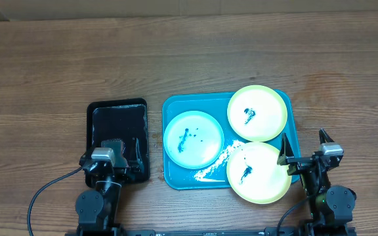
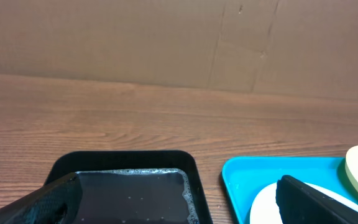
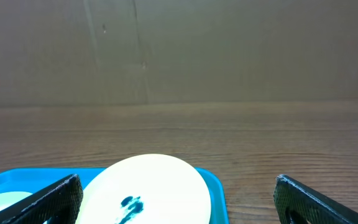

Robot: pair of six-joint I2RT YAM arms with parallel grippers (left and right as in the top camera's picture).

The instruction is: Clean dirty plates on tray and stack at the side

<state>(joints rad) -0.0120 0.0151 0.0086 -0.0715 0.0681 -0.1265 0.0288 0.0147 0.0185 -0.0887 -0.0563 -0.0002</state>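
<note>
The turquoise tray [image 1: 174, 176] holds three plates, each with a dark smear. The light blue plate [image 1: 193, 139] lies at its left. One yellow-green plate [image 1: 257, 113] lies at the back right, the other [image 1: 258, 172] at the front right, over the tray's rim. White streaks lie on the tray between the plates. My left gripper [image 1: 113, 149] is open and empty over the black tray [image 1: 118, 115]. My right gripper [image 1: 302, 147] is open and empty just right of the turquoise tray. The right wrist view shows a smeared yellow-green plate [image 3: 148, 183] ahead of the open jaws [image 3: 182, 205].
The black tray [image 2: 129, 186] holds dark soapy water with foam at its edge. The left wrist view also shows the turquoise tray [image 2: 247, 174] and the light blue plate's edge [image 2: 263, 205]. Bare wooden table lies behind both trays, ending at a cardboard wall.
</note>
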